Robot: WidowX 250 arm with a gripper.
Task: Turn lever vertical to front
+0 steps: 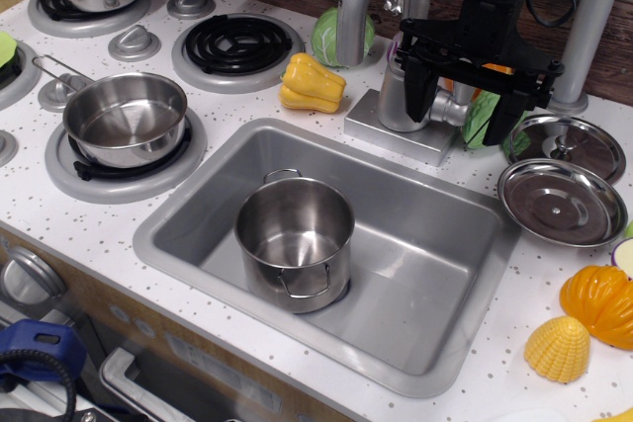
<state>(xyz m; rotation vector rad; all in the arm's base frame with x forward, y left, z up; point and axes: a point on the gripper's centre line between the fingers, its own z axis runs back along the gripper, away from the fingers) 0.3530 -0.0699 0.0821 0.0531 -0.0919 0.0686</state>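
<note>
In the upper right of the frame I find my gripper (450, 96) with fingers spread wide astride the lever (456, 106), which juts sideways from the faucet body (406, 96); I judge the turn not yet made.

pot (294, 241) in sink (435, 244) | yellow squash (312, 83) beside burner (238, 44) | lids (562, 202) right

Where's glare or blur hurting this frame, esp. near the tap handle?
observation.image: sharp overall; bright reflections on the pot in the sink and on the lids at right; the lever is mostly hidden behind the dark claw, so claw state is unreadable; bottom-left corner is soft.
</note>
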